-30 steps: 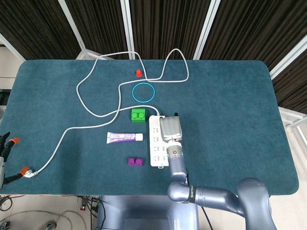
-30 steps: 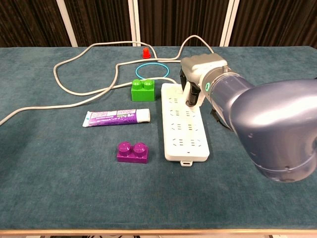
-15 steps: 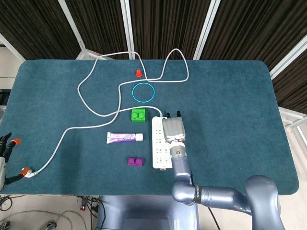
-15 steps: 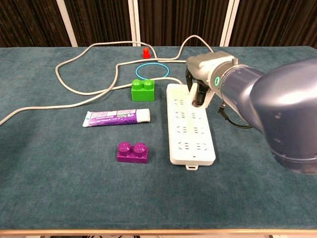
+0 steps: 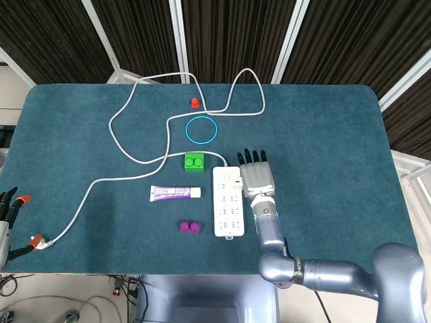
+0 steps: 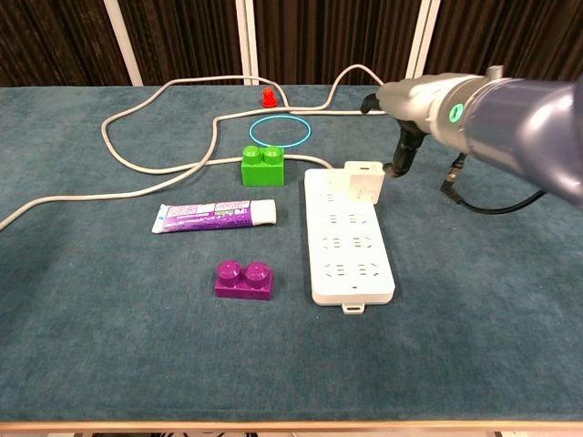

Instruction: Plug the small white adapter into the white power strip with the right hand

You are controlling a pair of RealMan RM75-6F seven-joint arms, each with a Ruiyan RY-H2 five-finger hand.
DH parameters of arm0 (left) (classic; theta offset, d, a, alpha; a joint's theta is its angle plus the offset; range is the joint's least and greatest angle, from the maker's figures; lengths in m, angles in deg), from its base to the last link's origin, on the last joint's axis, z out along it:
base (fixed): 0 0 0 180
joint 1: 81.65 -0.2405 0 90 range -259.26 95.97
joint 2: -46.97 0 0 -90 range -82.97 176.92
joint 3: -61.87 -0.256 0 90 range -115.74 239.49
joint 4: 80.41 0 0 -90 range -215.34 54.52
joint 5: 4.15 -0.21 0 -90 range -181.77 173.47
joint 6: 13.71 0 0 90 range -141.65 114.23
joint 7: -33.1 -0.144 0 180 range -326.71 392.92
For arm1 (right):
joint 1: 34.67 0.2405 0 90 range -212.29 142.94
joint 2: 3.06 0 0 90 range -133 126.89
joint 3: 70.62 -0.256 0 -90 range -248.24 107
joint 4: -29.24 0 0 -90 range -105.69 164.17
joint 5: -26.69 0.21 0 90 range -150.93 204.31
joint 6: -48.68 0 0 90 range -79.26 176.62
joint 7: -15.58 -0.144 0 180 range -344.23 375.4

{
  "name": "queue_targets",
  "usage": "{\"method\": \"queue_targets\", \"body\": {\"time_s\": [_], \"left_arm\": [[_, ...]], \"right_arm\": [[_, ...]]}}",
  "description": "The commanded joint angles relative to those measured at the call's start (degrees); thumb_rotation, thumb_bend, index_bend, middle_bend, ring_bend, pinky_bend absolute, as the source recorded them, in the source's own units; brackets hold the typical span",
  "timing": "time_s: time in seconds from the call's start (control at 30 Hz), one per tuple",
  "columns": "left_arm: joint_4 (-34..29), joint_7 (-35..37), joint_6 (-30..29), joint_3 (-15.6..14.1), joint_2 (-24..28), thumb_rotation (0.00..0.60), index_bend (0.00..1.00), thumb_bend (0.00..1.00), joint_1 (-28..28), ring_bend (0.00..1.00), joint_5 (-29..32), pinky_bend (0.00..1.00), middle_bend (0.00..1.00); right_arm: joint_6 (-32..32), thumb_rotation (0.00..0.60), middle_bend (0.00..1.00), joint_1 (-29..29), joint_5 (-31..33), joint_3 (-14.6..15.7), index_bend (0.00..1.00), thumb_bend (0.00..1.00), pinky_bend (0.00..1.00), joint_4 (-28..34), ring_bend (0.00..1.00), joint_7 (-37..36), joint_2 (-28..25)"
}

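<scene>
While the white power strip [image 5: 228,201] lies flat on the teal table [image 5: 323,134], the small white adapter [image 6: 364,182] sits seated in the strip's far-end socket row, standing up from its top face as the chest view shows. The right robot hand [image 5: 256,173] hovers just right of the strip's far end, apart from the adapter, its fingers spread wide and holding nothing. In the chest view one dark fingertip [image 6: 398,167] hangs just right of the adapter without touching it.

A green block [image 5: 194,161] rests just beyond the strip's far left corner, and the strip's white cord [image 5: 135,128] loops away past it across the table. A blue ring [image 5: 201,128] lies farther beyond the strip, with a small red cap [image 5: 194,102] beyond that. A toothpaste tube [image 5: 175,193] lies just left of the strip, and a purple block [image 5: 190,227] sits near its near left corner.

The left robot hand [image 5: 8,222] shows only partly at the frame edge, well left of the strip; it is open.
</scene>
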Motion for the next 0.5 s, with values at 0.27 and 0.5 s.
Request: {"method": "queue_targets", "body": {"time_s": [0.27, 0.5], "left_arm": [[0.2, 1.4, -1.3, 0.4, 0.2, 0.600, 0.19, 0.17, -0.4, 0.00, -0.3, 0.11, 0.00], [0.7, 2.4, -2.1, 0.4, 0.0, 0.600, 0.18, 0.17, -0.7, 0.00, -1.4, 0.11, 0.00]], "right_arm": [[-8.5, 0.600, 0.00, -19.8, -22.6, 12.9, 0.05, 0.47, 0.05, 23.6, 0.06, -19.0, -20.8], [-22.3, 0.600, 0.00, -38.1, -57.2, 30.2, 0.05, 0.46, 0.05, 14.5, 0.06, -44.4, -25.1]]}}
